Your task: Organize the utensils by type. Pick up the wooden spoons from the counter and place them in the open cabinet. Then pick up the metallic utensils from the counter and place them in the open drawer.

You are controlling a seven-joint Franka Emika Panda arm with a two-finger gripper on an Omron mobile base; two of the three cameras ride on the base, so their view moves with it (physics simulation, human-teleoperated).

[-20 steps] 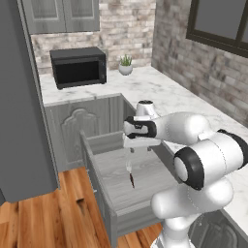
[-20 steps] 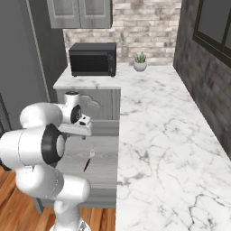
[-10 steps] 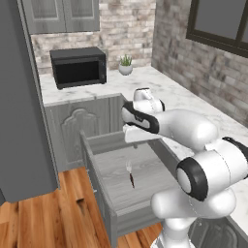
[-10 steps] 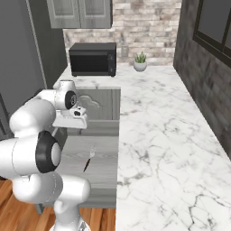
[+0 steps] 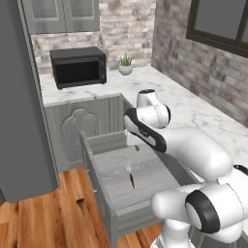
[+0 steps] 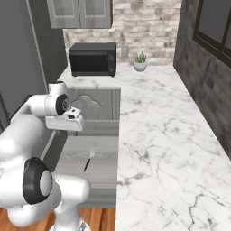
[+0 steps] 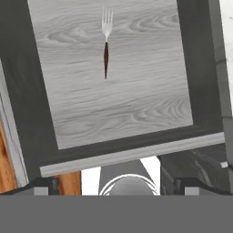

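Observation:
The thin silver fork [image 7: 106,45] with a dark handle lies flat on the pale floor of the open drawer [image 7: 136,95], tines toward the cabinets. The left base view shows the fork [image 5: 130,173] in the middle of the drawer [image 5: 140,220], and the right base view shows the fork [image 6: 89,159] there too. My gripper [image 7: 117,184] hangs open and empty above the drawer's near end, clear of the fork. In the left base view the gripper [image 5: 136,145] points down beside the counter [image 5: 193,106] edge. The wooden spoons are out of view.
A black microwave [image 5: 79,67] and a small potted plant [image 5: 125,64] stand at the counter's far end. Grey upper cabinets [image 5: 63,14] hang above them. A tall dark panel [image 5: 19,121] rises left of the drawer, over wooden floor [image 5: 48,218].
The hand has risen and drawn back toward the drawer's near end, jaws still open. The fork has stayed where it lay in the drawer.

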